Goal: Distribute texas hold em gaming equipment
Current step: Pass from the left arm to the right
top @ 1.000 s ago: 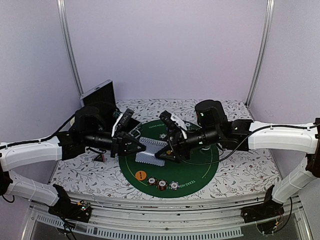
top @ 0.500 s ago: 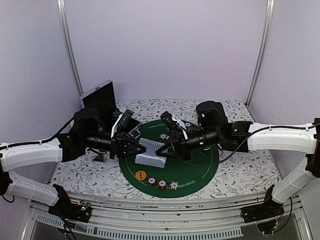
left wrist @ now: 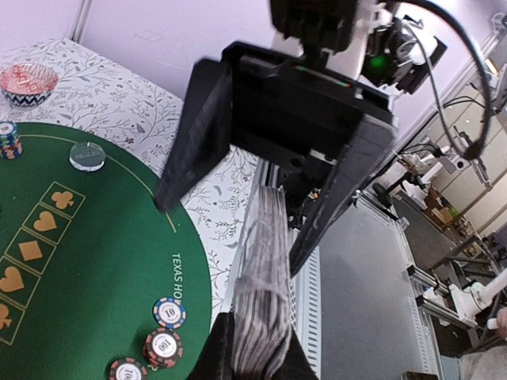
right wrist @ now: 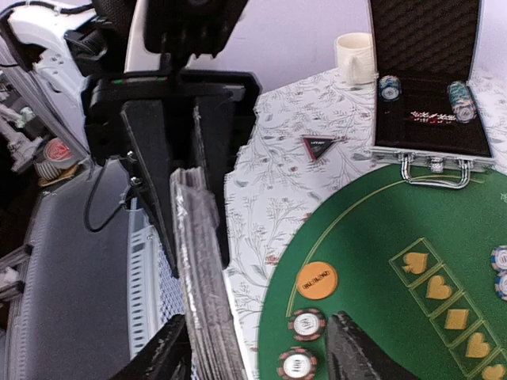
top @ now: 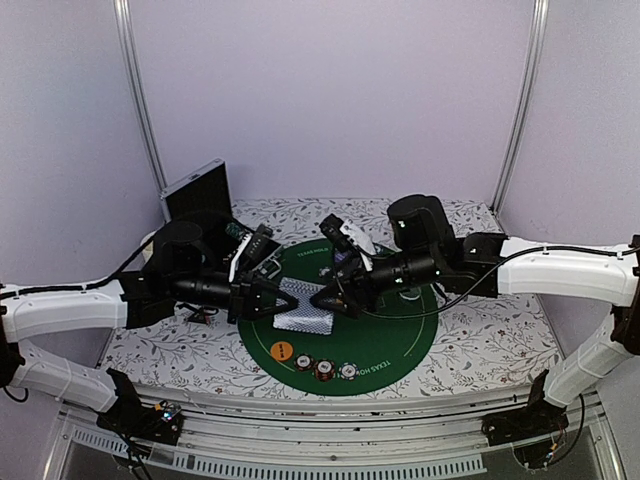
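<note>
Above the middle of the green mat (top: 395,345), the left jaws pinch the deck (top: 303,318) by one end. The right jaws, clamped shut half a second ago, now stand spread around the other end, seemingly without a card. Dealing looks barely begun; chips (top: 324,368) wait nearby.

Enclosure is bounded by plain pale lilac walls: back wall (top: 330,100), left wall (top: 60,150), right wall (top: 600,130). Slim metal posts are set at the back corners, left post (top: 140,100) and right post (top: 521,100). Surface (top: 490,345) is covered with white cloth printed in grey leafy sprigs. Metal frame rail (top: 330,445) is fixed along its near edge. Light is even and diffuse.
</note>
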`<action>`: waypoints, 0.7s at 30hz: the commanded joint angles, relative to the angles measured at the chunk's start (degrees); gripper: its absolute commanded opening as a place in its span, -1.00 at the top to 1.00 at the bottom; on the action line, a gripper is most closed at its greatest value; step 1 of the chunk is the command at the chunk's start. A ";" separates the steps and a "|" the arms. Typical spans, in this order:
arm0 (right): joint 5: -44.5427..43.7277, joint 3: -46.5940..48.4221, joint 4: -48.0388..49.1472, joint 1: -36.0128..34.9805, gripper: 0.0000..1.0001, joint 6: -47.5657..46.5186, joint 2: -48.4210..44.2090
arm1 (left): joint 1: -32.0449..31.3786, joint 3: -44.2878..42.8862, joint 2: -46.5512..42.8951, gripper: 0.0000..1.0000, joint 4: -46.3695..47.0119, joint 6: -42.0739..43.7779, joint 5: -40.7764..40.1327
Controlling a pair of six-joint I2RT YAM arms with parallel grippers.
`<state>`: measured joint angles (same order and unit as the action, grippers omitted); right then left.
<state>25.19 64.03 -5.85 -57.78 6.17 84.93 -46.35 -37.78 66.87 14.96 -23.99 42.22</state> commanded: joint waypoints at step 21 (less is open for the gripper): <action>-44.17 16.85 -17.61 -12.62 -1.00 -31.96 14.36 | -0.59 -2.75 3.48 1.00 -5.61 -2.47 -7.08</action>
<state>-13.67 81.03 -23.99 -70.67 -22.65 99.77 -46.33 -40.01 71.64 7.66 -26.20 33.19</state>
